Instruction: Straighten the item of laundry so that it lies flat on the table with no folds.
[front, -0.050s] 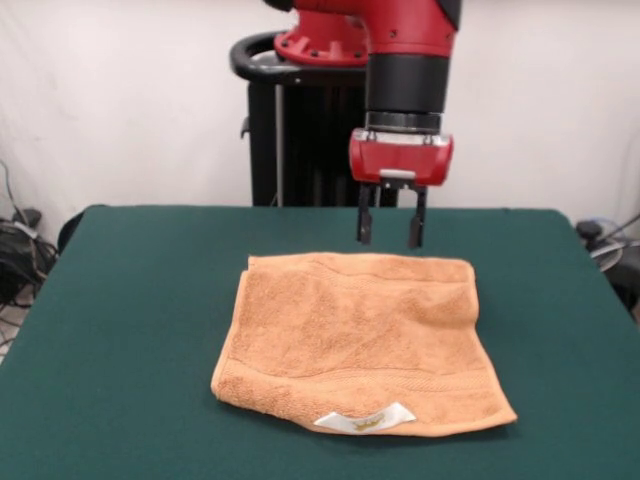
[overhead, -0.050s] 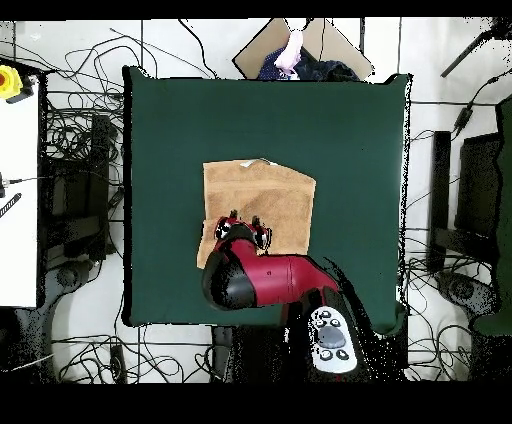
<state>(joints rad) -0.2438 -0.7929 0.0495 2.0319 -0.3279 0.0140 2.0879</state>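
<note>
my gripper (front, -0.050s: 391, 238) hangs with fingers spread, gripping nothing, just above the far edge of the towel (front, -0.050s: 360, 340). towel lies mid-table (front, -0.050s: 130, 300), near edge lumpy, white label (front, -0.050s: 365, 420) at the near side.

Glossy red arm (front, -0.050s: 385, 25) with a black wrist section and silver collar; red end effector (front, -0.050s: 391, 232) housing above two black fingers (front, -0.050s: 365, 222).

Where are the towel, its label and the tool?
towel (front, -0.050s: 350, 335): front view, middle of the cloth.
label (front, -0.050s: 365, 419): front view, white tag at the near edge.
tool (front, -0.050s: 391, 238): front view, the two open fingertips, above the towel's far edge.
</note>
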